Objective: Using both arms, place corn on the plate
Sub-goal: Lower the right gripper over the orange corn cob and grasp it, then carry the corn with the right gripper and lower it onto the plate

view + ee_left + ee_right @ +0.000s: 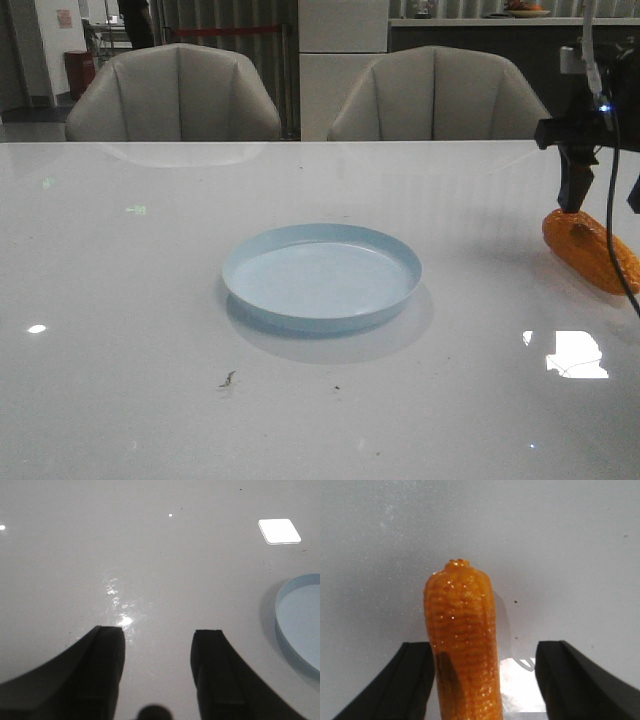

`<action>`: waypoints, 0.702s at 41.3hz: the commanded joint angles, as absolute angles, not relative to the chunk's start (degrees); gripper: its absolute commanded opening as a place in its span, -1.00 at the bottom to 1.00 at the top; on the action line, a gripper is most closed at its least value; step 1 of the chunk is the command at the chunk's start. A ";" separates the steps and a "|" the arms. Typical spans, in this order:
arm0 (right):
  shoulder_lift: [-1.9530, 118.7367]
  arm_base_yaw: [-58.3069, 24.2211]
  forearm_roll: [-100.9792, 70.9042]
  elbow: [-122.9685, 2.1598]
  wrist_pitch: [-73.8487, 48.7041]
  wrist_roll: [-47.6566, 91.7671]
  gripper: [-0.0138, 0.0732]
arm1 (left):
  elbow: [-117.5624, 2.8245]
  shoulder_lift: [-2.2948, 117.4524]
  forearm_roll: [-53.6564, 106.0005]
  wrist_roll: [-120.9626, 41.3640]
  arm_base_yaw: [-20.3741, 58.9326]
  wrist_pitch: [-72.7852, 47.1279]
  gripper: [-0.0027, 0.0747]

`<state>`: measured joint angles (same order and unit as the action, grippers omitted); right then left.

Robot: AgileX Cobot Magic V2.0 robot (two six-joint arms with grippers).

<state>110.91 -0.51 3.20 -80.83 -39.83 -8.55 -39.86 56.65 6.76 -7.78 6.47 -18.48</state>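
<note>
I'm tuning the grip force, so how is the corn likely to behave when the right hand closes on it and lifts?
The corn looks glossy and moulded, so probably stiff and somewhat slippery. Its rounded, tapered body lies on the smooth table, so an off-centre squeeze may roll it. The right hand is open astride it, the cob nearer one finger.

The right arm (590,90) reaches down from the far right side of the table, its wrist pointing down, a black cable trailing off it. The right gripper (487,675) has its fingers spread wide with the corn (462,645) lying lengthwise between them, one finger (412,680) close against the cob and the other well clear. The left gripper (157,665) hovers well above the table with its two black fingers (102,670) parted and nothing between them. The left arm itself is out of the front view.
</note>
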 commanded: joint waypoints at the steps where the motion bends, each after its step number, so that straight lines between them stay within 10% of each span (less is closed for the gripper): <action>1: 109.51 -0.31 3.58 -83.05 -36.78 -8.52 0.57 | -41.50 55.76 7.60 -7.53 6.26 -14.82 0.04; 17: 113.96 -0.31 1.61 -83.05 -34.99 -7.15 0.53 | -41.50 55.76 7.60 -7.53 6.26 -14.82 0.04; 29: 114.27 -0.31 1.61 -84.45 -36.05 -4.90 -0.13 | -41.50 55.76 7.60 -7.53 6.26 -14.82 0.04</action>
<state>117.66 -0.51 1.67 -81.64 -36.99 -6.10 -39.86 56.65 6.88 -7.78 6.47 -18.61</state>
